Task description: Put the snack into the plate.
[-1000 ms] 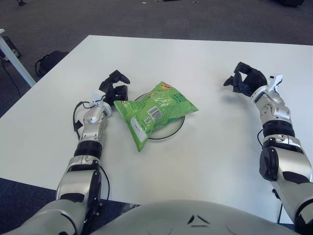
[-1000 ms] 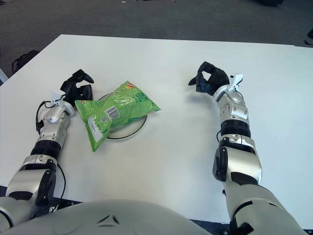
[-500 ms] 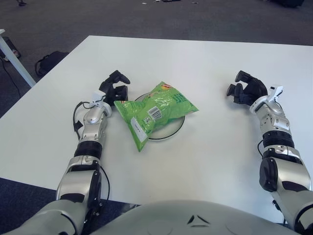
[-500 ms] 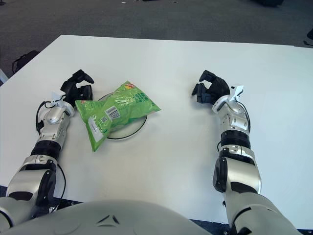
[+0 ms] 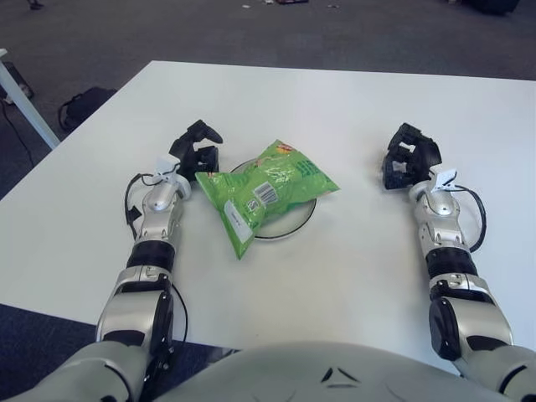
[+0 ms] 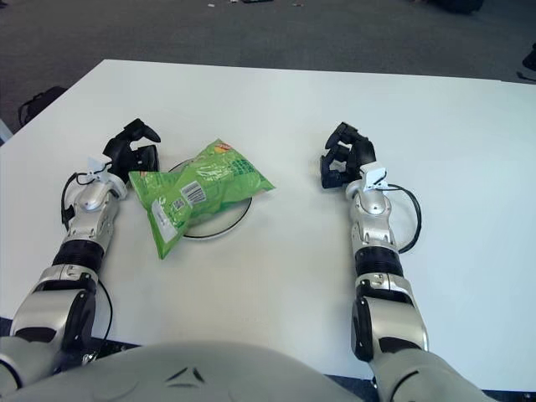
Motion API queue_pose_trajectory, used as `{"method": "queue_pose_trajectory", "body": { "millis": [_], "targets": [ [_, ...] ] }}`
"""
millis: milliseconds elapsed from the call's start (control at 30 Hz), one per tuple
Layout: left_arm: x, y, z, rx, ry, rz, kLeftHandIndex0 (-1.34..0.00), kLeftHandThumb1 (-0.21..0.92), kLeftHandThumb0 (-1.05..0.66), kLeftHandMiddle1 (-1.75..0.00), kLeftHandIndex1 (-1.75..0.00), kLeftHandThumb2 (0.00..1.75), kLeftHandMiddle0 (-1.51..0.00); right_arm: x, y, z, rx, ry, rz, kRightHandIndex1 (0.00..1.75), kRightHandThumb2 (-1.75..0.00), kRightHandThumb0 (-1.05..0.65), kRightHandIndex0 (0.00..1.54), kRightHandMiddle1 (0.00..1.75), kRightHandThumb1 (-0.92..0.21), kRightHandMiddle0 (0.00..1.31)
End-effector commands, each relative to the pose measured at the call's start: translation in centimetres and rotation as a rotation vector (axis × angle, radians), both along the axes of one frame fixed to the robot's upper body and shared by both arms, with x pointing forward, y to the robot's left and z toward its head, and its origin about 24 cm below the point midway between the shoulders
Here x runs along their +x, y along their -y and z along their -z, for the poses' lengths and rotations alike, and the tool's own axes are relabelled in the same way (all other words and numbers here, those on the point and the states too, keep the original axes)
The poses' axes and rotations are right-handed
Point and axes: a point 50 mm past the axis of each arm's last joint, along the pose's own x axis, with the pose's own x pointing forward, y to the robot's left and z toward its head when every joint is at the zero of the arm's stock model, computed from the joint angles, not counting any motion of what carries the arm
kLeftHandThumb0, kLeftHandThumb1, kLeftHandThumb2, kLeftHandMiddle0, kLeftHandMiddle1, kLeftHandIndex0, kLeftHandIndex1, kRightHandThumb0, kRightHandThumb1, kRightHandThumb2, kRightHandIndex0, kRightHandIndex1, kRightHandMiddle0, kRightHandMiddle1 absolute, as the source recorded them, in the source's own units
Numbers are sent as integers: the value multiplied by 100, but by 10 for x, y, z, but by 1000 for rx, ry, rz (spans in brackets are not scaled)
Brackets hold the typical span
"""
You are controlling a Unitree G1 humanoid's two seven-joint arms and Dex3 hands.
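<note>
A green snack bag (image 5: 261,191) lies across a round plate (image 5: 306,214) near the table's middle left, its lower end hanging over the plate's front left rim. My left hand (image 5: 198,149) rests on the table just left of the bag's upper left corner, fingers relaxed and holding nothing. My right hand (image 5: 405,159) sits low on the table to the right of the plate, well apart from the bag, fingers loosely curled and empty.
The white table (image 5: 335,100) stretches far behind the plate and hands. A dark bag (image 5: 82,104) lies on the floor beyond the table's left edge. A white table leg (image 5: 25,100) stands at far left.
My right hand has moved left and down toward the table, closer to the plate, and its wrist has turned. The left hand and the snack bag have not moved.
</note>
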Motion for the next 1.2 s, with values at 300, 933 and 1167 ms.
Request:
{"method": "queue_pose_trajectory", "body": {
  "millis": [300, 933, 1167],
  "targets": [
    [-25, -3, 34, -2, -101, -11, -47, 50, -42, -175, -175, 109, -109, -33, -18, 46, -2, -19, 22, 169, -175, -1, 91, 175, 8, 71],
    [-30, -4, 35, -24, -109, 3, -47, 50, -43, -175, -175, 109, -107, -38, -29, 52, -168, -130, -77, 175, -139, -48, 134, 175, -25, 66],
    [-30, -3, 34, -17, -90, 5, -49, 47, -43, -175, -175, 113, -111, -38, -31, 53, -232, -178, -89, 175, -136, -49, 136, 175, -28, 64]
  ]
}}
